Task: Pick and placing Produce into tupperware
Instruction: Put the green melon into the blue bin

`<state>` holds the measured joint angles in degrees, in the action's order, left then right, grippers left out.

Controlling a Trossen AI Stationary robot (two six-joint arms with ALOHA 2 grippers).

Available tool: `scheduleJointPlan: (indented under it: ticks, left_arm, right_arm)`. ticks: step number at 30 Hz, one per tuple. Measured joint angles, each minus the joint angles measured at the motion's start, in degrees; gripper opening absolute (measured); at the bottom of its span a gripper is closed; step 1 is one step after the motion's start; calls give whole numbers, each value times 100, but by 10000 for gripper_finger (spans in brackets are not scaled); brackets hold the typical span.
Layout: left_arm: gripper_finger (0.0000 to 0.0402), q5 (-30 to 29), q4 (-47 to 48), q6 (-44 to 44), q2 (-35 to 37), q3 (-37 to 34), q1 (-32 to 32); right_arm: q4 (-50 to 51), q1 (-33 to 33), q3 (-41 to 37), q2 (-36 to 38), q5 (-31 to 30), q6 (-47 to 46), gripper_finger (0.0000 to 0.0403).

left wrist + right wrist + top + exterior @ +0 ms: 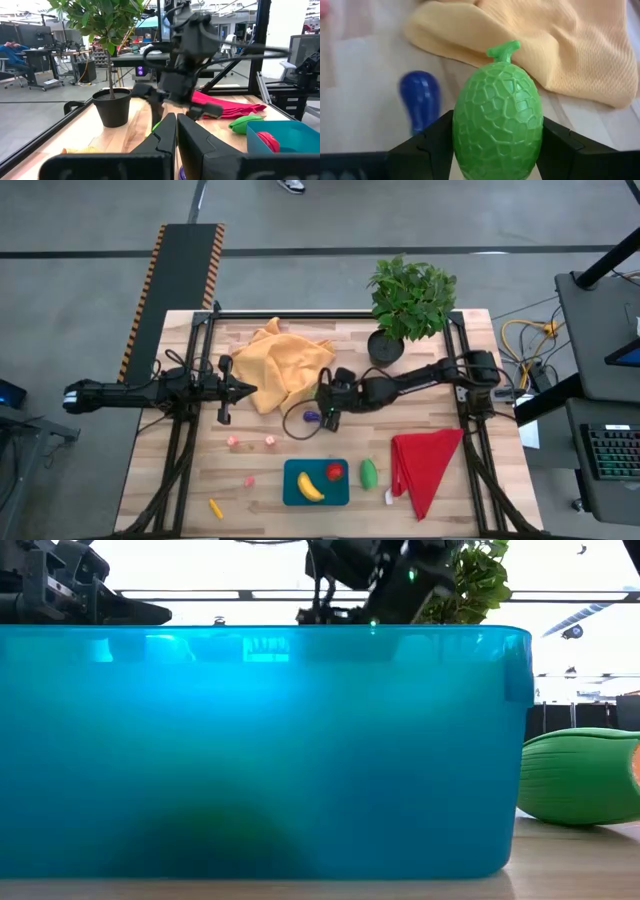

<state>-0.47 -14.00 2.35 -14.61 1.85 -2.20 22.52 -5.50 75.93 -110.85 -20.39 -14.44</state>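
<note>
The teal tupperware (316,492) sits near the table's near edge with a yellow banana (310,486) and a red tomato (335,472) inside; its wall (260,750) fills the low view. A green piece (369,472) lies on the table just right of it. My right gripper (328,418) is at mid-table, shut on a green netted melon (497,125). The purple eggplant (420,100) lies on the table beside it. An orange carrot (215,507) and pink bits (233,443) lie near-left. My left gripper (243,390) is shut, at the orange cloth's left edge. My right gripper pinches the green melon across its broad middle (470,140), with one dark finger (432,137) on each flank. The fingers reach in from the table's right, slanting down. The melon's stem end (503,49) points away from the wrist, toward the orange cloth.
An orange cloth (285,365) lies crumpled at the table's far middle, and a potted plant (410,300) stands far right. A red cloth (425,465) lies near right. Black frame rails run along the table's left and right edges.
</note>
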Motion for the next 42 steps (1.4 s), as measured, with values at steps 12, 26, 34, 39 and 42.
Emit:
scheduleJointPlan:
  ticks: [12,26,34,39,42]
  left_arm:
    - [0,0,-1,0,0,0,1]
    - [0,0,-2,0,0,0,2]
    - [0,0,-5,0,0,0,0]
    - [0,0,-6,0,0,0,0]
    - [0,0,-4,0,0,0,2]
  right_arm:
    - [427,-857,841,7,-13,108,210]
    - [206,-1751,1009,9,10,228,210]
    - [-35,-1982,1006,-193,275,186,210]
    - [-224,-2004,1006,-406,563,193,210]
    - [-202,-2004,998,-450,612,175,210]
